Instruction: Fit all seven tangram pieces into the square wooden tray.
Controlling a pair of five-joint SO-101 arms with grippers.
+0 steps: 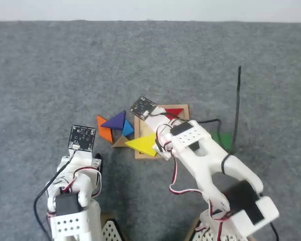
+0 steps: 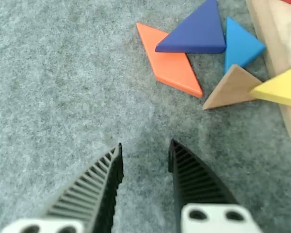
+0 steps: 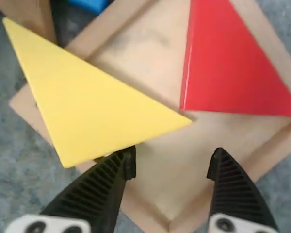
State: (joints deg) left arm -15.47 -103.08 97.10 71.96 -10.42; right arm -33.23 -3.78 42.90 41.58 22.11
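Count: seven tangram pieces, one square wooden tray (image 3: 145, 53), two pincers, all on the grey felt tabletop (image 1: 50, 70).

In or at the tray, two pieces:
- The red triangle (image 3: 228, 73) lies flat on the tray floor, along the rim in one corner.
- The large yellow triangle (image 3: 87, 107) lies across the rim, partly over the floor and partly overhanging the felt.

Outside the tray, five pieces. Four cluster just beside the tray, on the side toward my left arm:
- The dark blue triangle (image 2: 196, 34) overlaps one edge of the orange parallelogram (image 2: 169, 65).
- The small light blue triangle (image 2: 240, 44) touches the dark blue one.
- The plain wooden triangle (image 2: 230, 88) lies with one corner under the yellow triangle's tip.

The fifth, a green piece (image 1: 222, 141), lies on the opposite side of the tray. My right arm partly hides it, so I cannot tell its shape.

My right pincer (image 3: 173, 151) hangs over the tray with its jaws apart and nothing between them. One finger is just beside the yellow triangle's edge. Bare tray floor shows under the gap and between the yellow and red pieces.

My left pincer (image 2: 145, 145) is above bare felt, jaws apart and empty, with the orange parallelogram the nearest piece to it. The felt around it is open.

Obstructions: the yellow triangle sits on the rim between the cluster and the tray. A black cable (image 1: 238, 100) runs near the green piece.
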